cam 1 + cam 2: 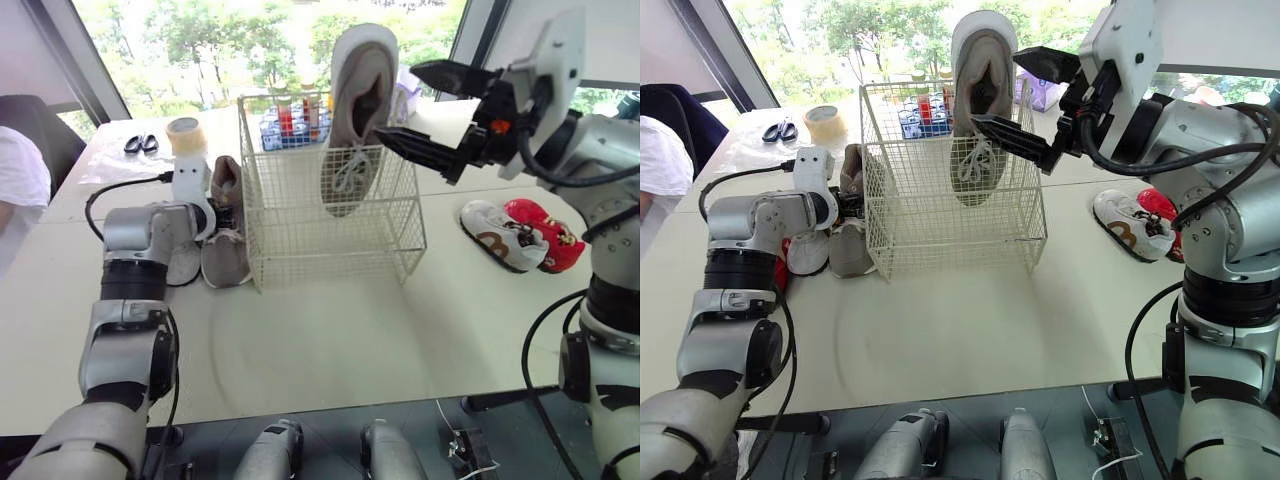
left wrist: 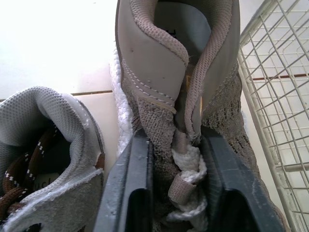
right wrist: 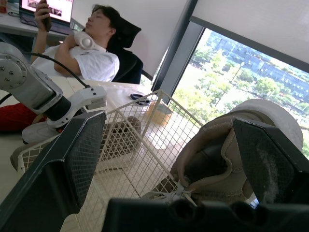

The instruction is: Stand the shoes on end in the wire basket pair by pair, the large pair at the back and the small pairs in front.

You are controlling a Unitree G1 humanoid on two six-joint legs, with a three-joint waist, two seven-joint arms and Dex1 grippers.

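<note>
knit of the second large shoe looks soft and light, so my left gripper, pinching its tongue and laces beside the wire basket, may let it sag; i'd rather grip the heel collar. right gripper hangs spread by its mate, standing alone toe-down inside the basket.

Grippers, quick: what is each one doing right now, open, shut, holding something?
Left gripper: closed on the tongue of a beige shoe lying beside the wire basket.
Right gripper: open, holding nothing, next to the large shoe standing in the basket.
</note>
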